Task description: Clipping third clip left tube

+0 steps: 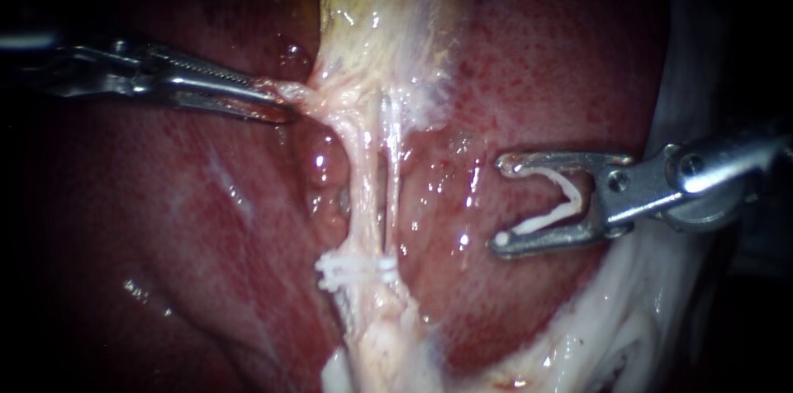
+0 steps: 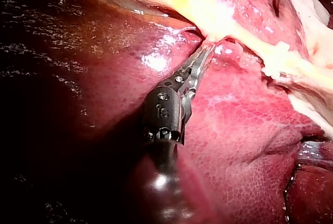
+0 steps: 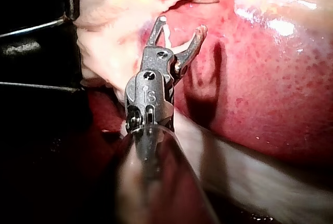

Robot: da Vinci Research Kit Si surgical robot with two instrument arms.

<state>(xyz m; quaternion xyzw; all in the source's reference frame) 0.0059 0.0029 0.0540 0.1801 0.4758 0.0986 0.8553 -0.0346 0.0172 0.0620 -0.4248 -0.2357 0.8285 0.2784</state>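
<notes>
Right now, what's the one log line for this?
left instrument: shut on tissue | right instrument: holding clip, beside, not on left tube | set clips: lower down

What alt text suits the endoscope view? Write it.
The right instrument holds an open white clip beside the two pale tubes, not touching them. The left instrument grips tissue near their top; white clips cross them lower down.

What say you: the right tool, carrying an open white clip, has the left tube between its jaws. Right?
No. The right tool, carrying an open white clip, stands clear of the left tube, over the liver, as the endoscope view shows.
</notes>
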